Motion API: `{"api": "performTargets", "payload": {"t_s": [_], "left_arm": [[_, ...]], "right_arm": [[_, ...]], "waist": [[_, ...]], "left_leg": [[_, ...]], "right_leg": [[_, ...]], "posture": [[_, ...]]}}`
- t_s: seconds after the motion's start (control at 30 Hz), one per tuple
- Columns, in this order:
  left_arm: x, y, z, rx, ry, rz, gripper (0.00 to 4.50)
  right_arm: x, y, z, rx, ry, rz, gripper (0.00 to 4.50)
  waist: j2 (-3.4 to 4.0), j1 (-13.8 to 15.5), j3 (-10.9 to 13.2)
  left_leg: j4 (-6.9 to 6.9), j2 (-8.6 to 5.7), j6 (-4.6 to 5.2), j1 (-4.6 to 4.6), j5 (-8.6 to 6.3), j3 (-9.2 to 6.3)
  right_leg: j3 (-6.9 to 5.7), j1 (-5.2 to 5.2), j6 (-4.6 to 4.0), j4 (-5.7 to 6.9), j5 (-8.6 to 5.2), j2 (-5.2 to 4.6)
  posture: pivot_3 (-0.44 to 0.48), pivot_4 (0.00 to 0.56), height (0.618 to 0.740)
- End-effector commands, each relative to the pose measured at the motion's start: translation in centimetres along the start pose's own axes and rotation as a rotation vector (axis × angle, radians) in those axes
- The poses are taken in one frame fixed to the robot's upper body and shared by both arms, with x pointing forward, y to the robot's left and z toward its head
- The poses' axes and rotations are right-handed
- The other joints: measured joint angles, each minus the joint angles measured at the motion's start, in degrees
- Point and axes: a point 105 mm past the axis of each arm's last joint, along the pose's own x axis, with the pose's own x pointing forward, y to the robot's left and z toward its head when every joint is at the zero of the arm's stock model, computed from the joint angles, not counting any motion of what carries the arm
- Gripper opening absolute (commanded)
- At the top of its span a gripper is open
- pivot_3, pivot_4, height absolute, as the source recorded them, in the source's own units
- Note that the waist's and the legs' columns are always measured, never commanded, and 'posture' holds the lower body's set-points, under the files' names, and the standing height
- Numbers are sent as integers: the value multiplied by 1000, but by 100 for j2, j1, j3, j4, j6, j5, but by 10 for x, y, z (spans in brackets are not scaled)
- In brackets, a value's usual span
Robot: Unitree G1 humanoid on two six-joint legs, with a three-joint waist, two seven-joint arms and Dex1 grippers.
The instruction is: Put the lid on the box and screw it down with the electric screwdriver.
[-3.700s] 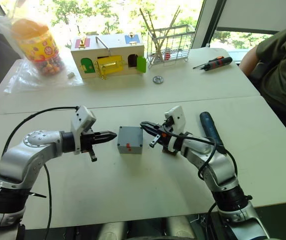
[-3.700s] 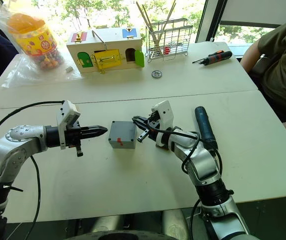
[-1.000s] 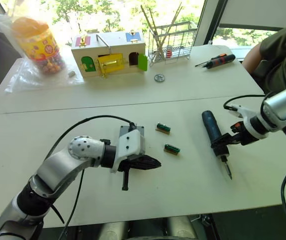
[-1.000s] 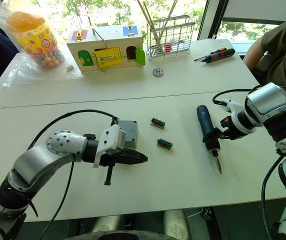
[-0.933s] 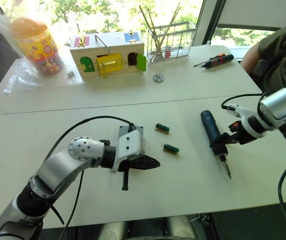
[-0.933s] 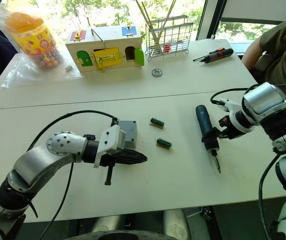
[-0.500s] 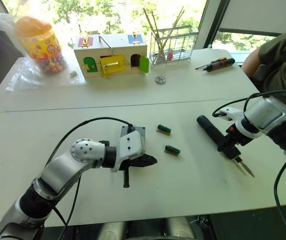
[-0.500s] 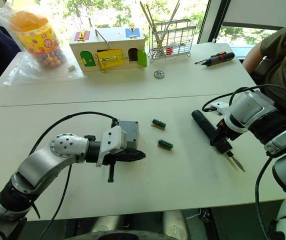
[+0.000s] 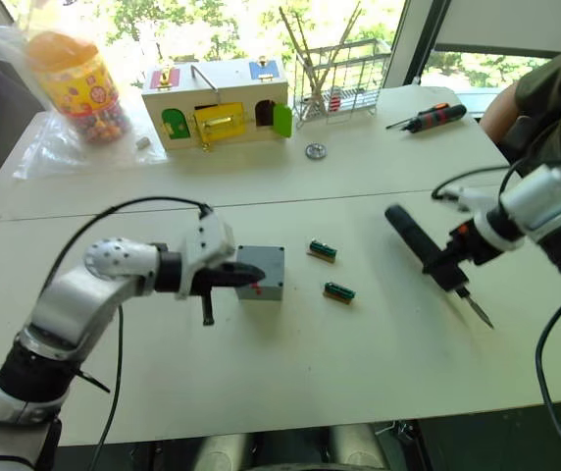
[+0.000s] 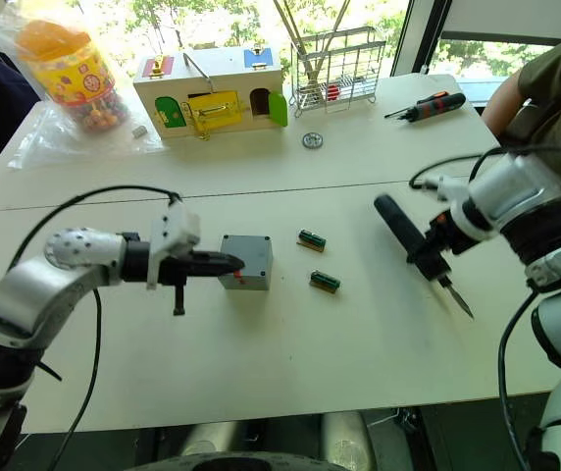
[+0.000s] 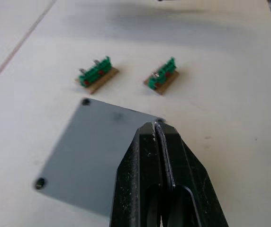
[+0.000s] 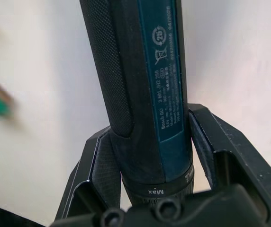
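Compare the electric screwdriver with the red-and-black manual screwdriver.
The electric screwdriver is long, thick and dark blue-black; the manual screwdriver is smaller, with a red-and-black handle. The electric one is gripped in the right tool, bit slanting down toward the table; the manual one lies untouched at the far side. Both are slim tools ending in a metal bit.

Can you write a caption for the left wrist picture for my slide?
Left gripper, fingers shut, hovers over the grey lid on the box, near two small green parts on the white table.

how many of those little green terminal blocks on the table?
2. One small green terminal block lies just right of the grey plastic box; the other sits nearer the robot, slightly further right. None seem hidden.
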Motion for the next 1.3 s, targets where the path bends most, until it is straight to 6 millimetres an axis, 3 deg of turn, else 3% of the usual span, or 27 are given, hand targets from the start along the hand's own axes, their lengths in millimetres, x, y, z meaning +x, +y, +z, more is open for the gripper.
{"api": "performTargets", "payload": {"t_s": [0.03, 0.07, 0.13, 0.2, 0.27, 0.37, 0.5, 0.7, 0.93, 1.0, 1.3], "left_arm": [[-10, 11, 9, -6, -48, 15, 0], [-11, 13, 10, -18, -60, 15, 0], [-11, 18, 12, -45, -69, 19, 0], [-11, 23, 8, -60, -54, 33, 0], [-13, 27, 5, -73, -45, 45, 0], [-11, 26, 2, -104, -41, 46, 0], [-10, 18, -14, -108, 28, 47, 0], [-6, 18, -24, -120, 26, 84, 0], [1, 14, -42, -99, 89, 82, 0], [1, 14, -45, -97, 100, 74, 0], [7, 15, -50, -86, 112, 66, 0]], "right_arm": [[-45, 13, 42, 7, -296, 15, 1866], [-51, 19, 51, 23, -363, 40, 1866], [-72, 46, 81, -76, -672, 118, 1866], [-96, 72, 100, -180, -1035, 158, 1866], [-105, 90, 102, -191, -1260, 174, 1866], [-95, 109, 98, -130, -1426, 205, 1866], [-63, 156, 86, -145, -1472, 348, 1866], [-24, 186, 70, -128, -1426, 435, 1866], [10, 198, 66, -195, -1372, 367, 1866], [22, 198, 65, -303, -1342, 275, 1866], [31, 191, 69, -275, -1345, 249, 1866]], "waist": [[0, -34, 0], [-1, -46, 0], [-4, -74, 1], [-6, -140, 1], [-2, -129, 3], [-5, -64, 1], [-10, -108, -3], [-8, -227, -2], [-8, -260, -3], [-9, -256, -3], [-10, -248, -4]], "left_leg": [[-1, 3, -2, -11, 1, -8], [-5, 3, -3, -16, 2, -9], [-5, 1, -3, -25, 2, -12], [12, 1, -5, -33, 3, -3], [27, -1, -12, -33, 9, 2], [35, -5, -19, -35, 13, -14], [54, -14, -18, -36, 13, -22], [54, -11, -19, -34, 13, -15], [47, -11, -19, -33, 13, -16], [48, -11, -19, -32, 13, -15], [52, -11, -18, -30, 13, -17]], "right_leg": [[-8, -10, 0, 0, 0, 3], [-10, -14, -1, -1, 0, 2], [-15, -15, -1, -4, 0, 0], [-9, -21, 0, 3, 1, -2], [-3, -30, 1, 37, 2, -2], [-9, -48, 1, 90, 2, -5], [-9, -34, 0, 93, 2, -4], [-7, -44, 0, 101, 1, 3], [-8, -50, 0, 101, 1, 6], [-8, -48, 0, 101, 1, 7], [-8, -42, 0, 101, 1, 9]], "posture": [[0, 150, 740], [0, 150, 740], [0, 150, 740], [0, 150, 740], [0, 150, 740], [0, 150, 740], [0, 150, 740], [0, 150, 740], [0, 150, 740], [0, 150, 740], [0, 150, 740]]}}
